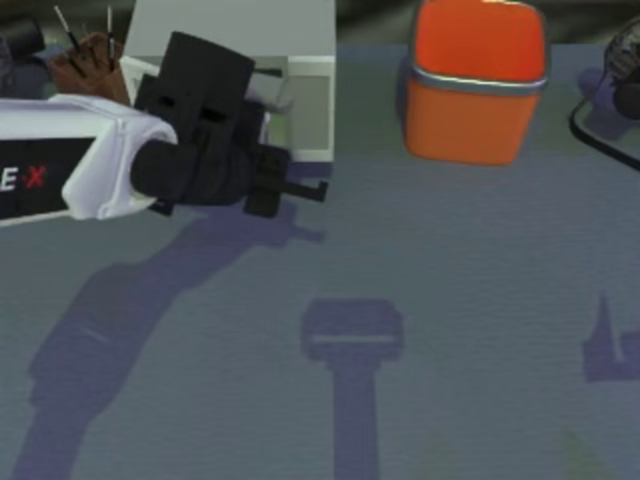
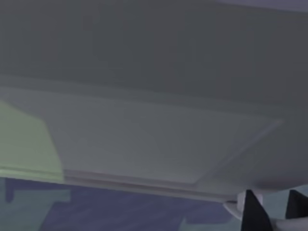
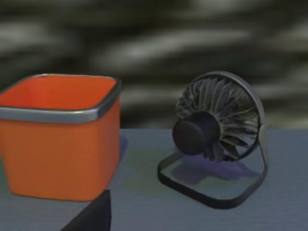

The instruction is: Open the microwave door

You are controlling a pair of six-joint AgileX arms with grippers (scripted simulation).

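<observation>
The top view looks down at a slant; the left wrist view hugs the microwave point(image 2: 144, 120), the right faces the orange bin point(image 3: 60, 139).

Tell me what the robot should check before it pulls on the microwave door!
1. Left gripper at the front of the boxy light grey-white microwave: ok.
2. Fingers closed on the handle: cannot tell; the left wrist view shows only two dark fingertips under the white-framed door.
3. Door ajar: cannot tell.
4. Orange rounded bin standing apart from the microwave: ok.
5. Small black fan far off to the right: ok.
6. Right arm away from the microwave: ok, its camera faces the bin and fan.
</observation>
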